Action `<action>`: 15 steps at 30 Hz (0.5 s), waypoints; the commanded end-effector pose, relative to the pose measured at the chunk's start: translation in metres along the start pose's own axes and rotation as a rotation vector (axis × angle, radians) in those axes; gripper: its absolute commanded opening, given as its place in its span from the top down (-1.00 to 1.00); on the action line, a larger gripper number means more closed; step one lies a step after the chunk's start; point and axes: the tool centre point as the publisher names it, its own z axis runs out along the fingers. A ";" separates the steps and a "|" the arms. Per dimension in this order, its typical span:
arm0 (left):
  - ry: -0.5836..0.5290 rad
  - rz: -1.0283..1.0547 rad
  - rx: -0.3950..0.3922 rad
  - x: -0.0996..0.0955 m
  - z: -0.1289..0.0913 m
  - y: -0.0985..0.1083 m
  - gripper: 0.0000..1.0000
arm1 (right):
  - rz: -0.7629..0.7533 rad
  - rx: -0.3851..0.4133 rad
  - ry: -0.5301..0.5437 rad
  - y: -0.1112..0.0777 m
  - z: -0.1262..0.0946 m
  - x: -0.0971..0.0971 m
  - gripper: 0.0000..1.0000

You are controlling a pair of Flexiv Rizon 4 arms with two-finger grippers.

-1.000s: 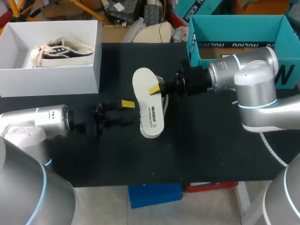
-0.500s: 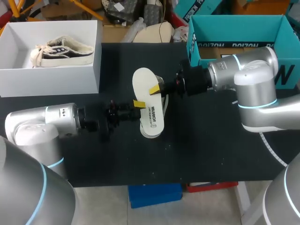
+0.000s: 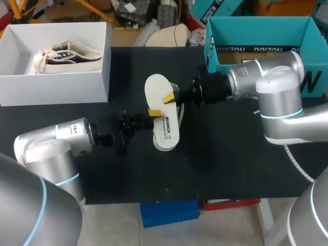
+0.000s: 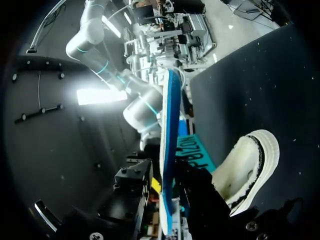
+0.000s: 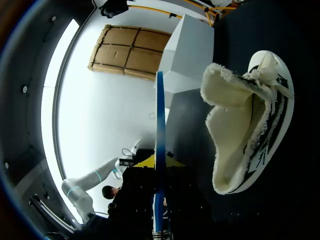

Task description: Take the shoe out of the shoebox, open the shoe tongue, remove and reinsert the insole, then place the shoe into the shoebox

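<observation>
The right gripper (image 3: pixel 168 98) is clenching the white insole (image 3: pixel 165 128), its yellow-tipped fingers pressing it from both sides near the middle. The left gripper (image 3: pixel 154 113) is sitting against the insole's opposite edge; whether it is gripping cannot be told. The fleece-lined shoe (image 5: pixel 245 125) is lying on the black table (image 3: pixel 230 164) just under the insole. Well apart, a white shoebox (image 3: pixel 97 77) is holding another shoe (image 3: pixel 69 55).

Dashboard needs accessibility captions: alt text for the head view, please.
The right gripper is shut on a white insole over the black table; the left gripper is at its other edge. A white shoebox, far left, holds a shoe.
</observation>
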 end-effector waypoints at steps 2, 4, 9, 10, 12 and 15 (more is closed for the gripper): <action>-0.001 0.002 -0.032 0.002 0.007 0.003 0.52 | 0.001 0.001 -0.001 0.000 0.001 0.000 1.00; -0.001 0.004 -0.040 0.002 0.008 0.005 0.50 | 0.001 0.001 -0.001 0.000 0.001 0.000 1.00; -0.001 0.006 -0.070 0.005 0.009 0.010 0.36 | 0.001 0.001 -0.001 0.000 0.001 0.000 1.00; 0.001 0.005 -0.072 0.005 0.009 0.011 0.36 | 0.001 0.001 -0.001 0.000 0.001 0.000 1.00; 0.003 0.006 -0.077 0.006 0.010 0.012 0.47 | 0.001 0.001 -0.001 0.000 0.001 0.000 1.00; 0.003 0.007 -0.069 0.008 0.010 0.012 1.00 | 0.001 0.001 -0.001 0.000 0.001 0.000 1.00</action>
